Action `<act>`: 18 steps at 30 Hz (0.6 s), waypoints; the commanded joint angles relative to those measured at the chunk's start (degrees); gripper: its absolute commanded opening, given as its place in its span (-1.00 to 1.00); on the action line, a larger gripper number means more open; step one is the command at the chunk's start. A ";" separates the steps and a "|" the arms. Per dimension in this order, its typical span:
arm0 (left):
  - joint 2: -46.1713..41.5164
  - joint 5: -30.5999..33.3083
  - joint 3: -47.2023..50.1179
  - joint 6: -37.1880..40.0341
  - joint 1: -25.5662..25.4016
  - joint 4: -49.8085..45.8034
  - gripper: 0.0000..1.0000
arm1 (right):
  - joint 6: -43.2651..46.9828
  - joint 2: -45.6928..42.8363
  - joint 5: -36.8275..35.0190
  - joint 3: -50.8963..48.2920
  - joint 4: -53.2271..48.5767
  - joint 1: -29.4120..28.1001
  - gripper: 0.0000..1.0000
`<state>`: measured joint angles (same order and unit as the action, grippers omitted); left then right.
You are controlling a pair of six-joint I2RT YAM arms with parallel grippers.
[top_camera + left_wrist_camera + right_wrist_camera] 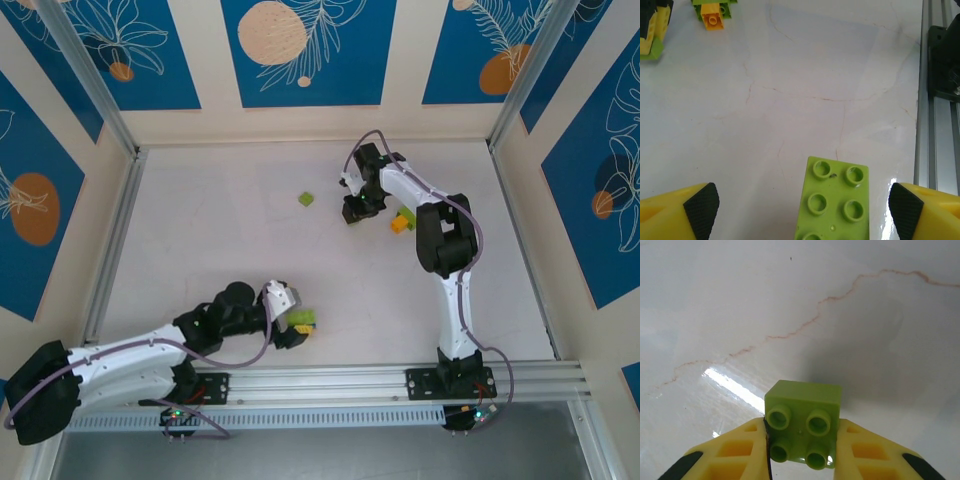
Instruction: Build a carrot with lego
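Near edge, by the rail [935,125]: left gripper [801,205] spread wide, pads [702,202] clear on both sides of a long lime brick [835,202] lying studs-up — nothing pinched. I judge the brick light, rigid and glossy. The smooth long sides are the place to take it, with pads flat and square across the width. A corner bite would likely let it twist or skid on the slick table.

Mid-table: right gripper [802,437] pressed together on a small lime brick [802,412], four studs facing the camera, fingers [740,455] on two opposite side walls. It looks lifted off the surface, going by its shadow. The grip seems centred — good for seating it onto other studs, which should want a firm, straight push.

Beyond: orange-and-lime clump [403,220] just beside the right gripper. A loose lime brick [306,199] sits apart to its left.
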<state>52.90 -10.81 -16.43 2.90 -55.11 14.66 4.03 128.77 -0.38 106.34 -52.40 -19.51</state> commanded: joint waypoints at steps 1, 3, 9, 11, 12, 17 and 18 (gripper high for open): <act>2.88 1.04 0.52 -1.43 -1.35 2.81 0.84 | -1.18 -4.22 1.36 -0.52 -1.47 -0.37 -0.45; 5.37 1.09 1.46 -2.49 -1.95 6.19 0.84 | -1.22 -4.40 1.52 -0.49 -1.54 -0.37 -0.45; 3.84 4.43 6.40 -2.32 -4.21 12.70 0.82 | -0.87 -4.93 1.61 -0.89 -1.43 -0.43 -0.46; -0.15 5.35 7.80 -2.02 -4.30 12.46 0.82 | -0.87 -5.01 1.78 -0.87 -1.32 -0.53 -0.46; -2.31 5.36 8.66 -1.93 -4.30 12.75 0.82 | -0.87 -4.98 1.88 -0.83 -1.35 -0.60 -0.46; -10.45 5.63 11.44 -2.11 -4.30 12.18 0.81 | -0.61 -5.34 2.03 -1.26 -1.39 -1.14 -0.47; -11.31 5.38 11.73 -2.03 -4.26 12.32 0.81 | -0.74 -5.55 2.42 -1.46 -1.47 -1.15 -0.46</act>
<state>43.72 -6.24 -6.13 0.97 -58.83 24.95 3.84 125.58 -0.34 105.95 -52.77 -20.05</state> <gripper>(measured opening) 0.905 0.276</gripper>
